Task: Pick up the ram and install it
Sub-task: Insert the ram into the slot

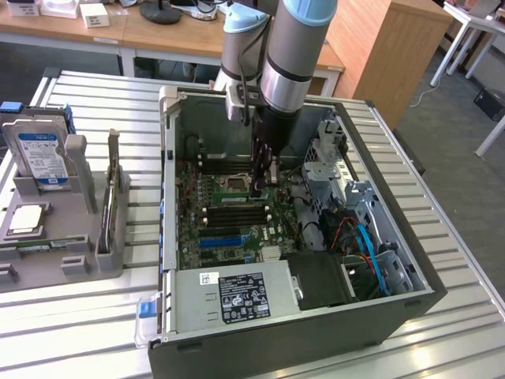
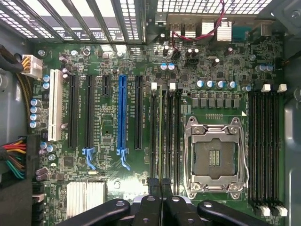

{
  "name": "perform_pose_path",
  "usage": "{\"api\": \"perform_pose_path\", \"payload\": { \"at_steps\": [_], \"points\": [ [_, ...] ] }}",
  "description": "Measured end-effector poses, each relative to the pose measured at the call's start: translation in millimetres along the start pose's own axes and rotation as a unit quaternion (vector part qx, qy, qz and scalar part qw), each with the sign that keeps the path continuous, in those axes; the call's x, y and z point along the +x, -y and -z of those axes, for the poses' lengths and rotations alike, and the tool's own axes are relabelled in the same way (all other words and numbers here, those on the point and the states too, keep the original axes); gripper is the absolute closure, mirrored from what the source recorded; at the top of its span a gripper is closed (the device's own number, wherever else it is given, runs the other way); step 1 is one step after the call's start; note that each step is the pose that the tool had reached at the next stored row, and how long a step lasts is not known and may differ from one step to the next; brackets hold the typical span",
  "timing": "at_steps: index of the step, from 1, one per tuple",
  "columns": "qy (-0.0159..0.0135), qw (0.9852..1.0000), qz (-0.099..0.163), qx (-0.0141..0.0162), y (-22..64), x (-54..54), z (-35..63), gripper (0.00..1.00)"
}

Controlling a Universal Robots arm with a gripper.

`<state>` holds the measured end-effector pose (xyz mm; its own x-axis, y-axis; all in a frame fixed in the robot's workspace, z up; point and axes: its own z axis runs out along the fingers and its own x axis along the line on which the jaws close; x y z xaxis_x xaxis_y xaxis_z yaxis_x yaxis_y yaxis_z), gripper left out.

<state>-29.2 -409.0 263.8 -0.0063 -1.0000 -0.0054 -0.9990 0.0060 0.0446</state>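
Observation:
The ram [image 1: 235, 197], a thin green stick with a small white label, stands on edge along a black memory slot beside the CPU socket [image 1: 234, 183] inside the open computer case. In the wrist view the ram [image 2: 161, 136] appears as a narrow line running along the second slot of the bank. My gripper [image 1: 264, 188] reaches straight down into the case over the stick's end nearest the exterior view's right. Its two black fingers [image 2: 153, 188] press together around that thin edge, so my gripper [image 2: 160, 184] is shut on the ram. The contact point itself is hidden.
The case wall [image 1: 168, 158] and drive cage [image 1: 331, 170] hem the arm in. More empty memory slots [image 2: 265, 146] lie past the CPU socket [image 2: 215, 157]. A grey tray [image 1: 87, 260] at the exterior view's left holds a hard drive [image 1: 39, 158] and a CPU chip [image 1: 25, 219].

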Motion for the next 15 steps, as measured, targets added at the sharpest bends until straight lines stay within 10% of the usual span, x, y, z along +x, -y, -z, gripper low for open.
{"api": "perform_pose_path", "payload": {
  "at_steps": [15],
  "points": [
    [0.0, 1.0, 0.0, 0.0002, -4.0, 0.2, -4.5, 0.88]
  ]
}}
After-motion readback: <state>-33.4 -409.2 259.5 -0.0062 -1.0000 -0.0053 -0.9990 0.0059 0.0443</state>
